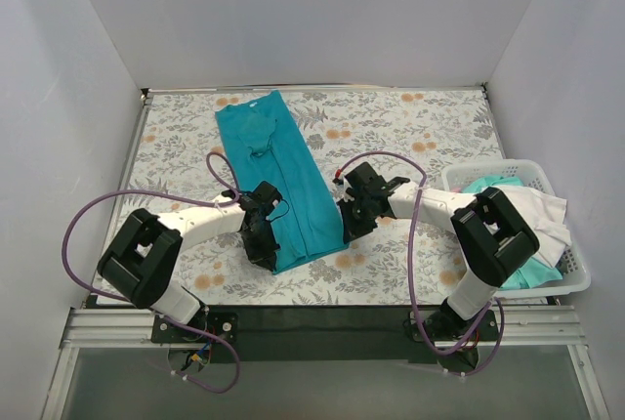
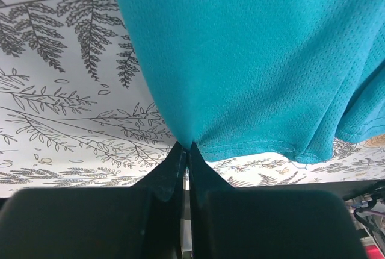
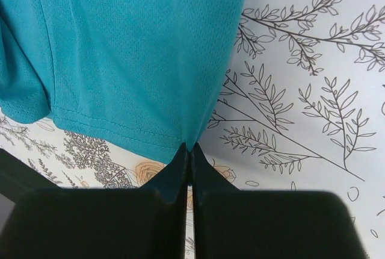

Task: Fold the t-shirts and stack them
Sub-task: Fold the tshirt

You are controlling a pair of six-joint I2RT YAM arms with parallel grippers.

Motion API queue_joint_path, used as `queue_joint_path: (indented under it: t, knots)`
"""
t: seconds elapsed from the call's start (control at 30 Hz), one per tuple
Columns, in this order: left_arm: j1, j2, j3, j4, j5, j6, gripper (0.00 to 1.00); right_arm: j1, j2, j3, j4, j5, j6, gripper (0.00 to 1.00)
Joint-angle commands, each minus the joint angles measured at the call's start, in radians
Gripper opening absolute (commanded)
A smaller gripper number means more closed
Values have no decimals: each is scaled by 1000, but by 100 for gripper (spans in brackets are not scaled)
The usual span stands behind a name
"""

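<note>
**Teal t-shirt [image 1: 280,178] pinched at both hem corners**

It lies as a long, narrow strip on the floral-patterned table [image 1: 410,122], with the collar toward the far edge and the hem toward the arms. The left gripper [image 2: 187,148] has its jaws pressed together on the hem's left corner. The right gripper [image 3: 188,147] nips the hem's right corner the same way. At the table's right side, a white shirt [image 1: 543,211] and a pale aqua shirt [image 1: 533,273] are heaped in a white plastic basket [image 1: 578,281].

I get bright, even light; only faint shadows beside the teal shirt [image 1: 293,186], its weave sharp up close.
</note>
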Motion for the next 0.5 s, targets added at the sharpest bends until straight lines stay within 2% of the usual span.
queue_joint_path:
  t: [0.0, 0.17, 0.3, 0.47]
  knots:
    - [-10, -24, 4, -36, -8, 20, 0, 2, -22, -12, -51, -13, -24, 1]
    - [-10, -146, -28, -125, 49, 25, 0, 2, -99, -29, -155, -33, -45, 1]
    - [-32, -257, -95, -140, 186, 9, 0, 11, -181, -38, -240, -56, -67, 1]
    - [-32, -297, -95, -171, 143, 8, 0, 14, -214, -13, -289, -30, -77, 1]
